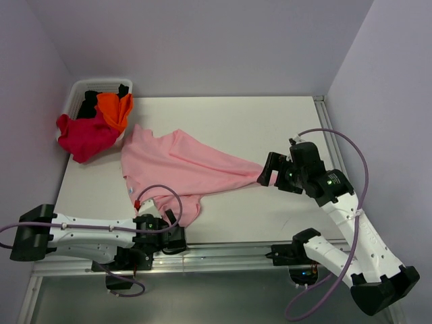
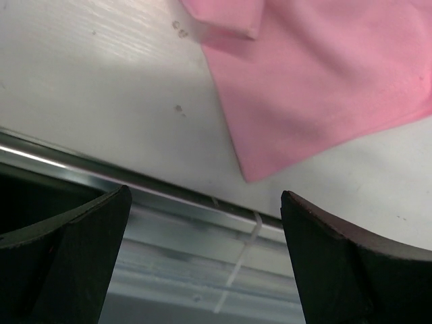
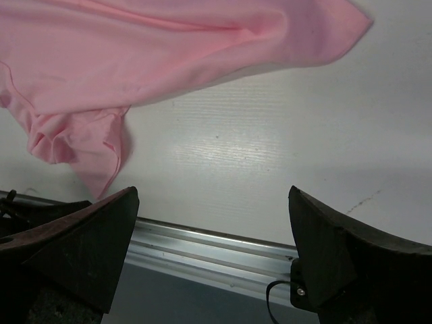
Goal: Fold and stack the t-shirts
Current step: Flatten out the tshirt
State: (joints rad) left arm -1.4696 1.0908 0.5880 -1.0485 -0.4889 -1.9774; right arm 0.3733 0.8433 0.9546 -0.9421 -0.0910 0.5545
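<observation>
Far left corner of counter (image 1: pixel 270 121): basket (image 1: pixel 75 90) holding black shirt (image 1: pixel 88 106) and orange shirt (image 1: pixel 115 109); crimson shirt (image 1: pixel 84 136) spills over its rim.

Left gripper (image 2: pixel 206 197): at near edge, left of centre. Jaws wide apart, nothing between them. A corner of the pink shirt (image 1: pixel 182 165) lies just ahead of it.

Pink shirt: unfolded and rumpled. Its long axis runs from the far left toward the right edge, tapering to a tip.

Right gripper (image 3: pixel 214 194): near that tip, jaws wide apart, holding nothing.

Judgement: each arm is closest to its own end of the shirt, so flattening probably needs both.
</observation>
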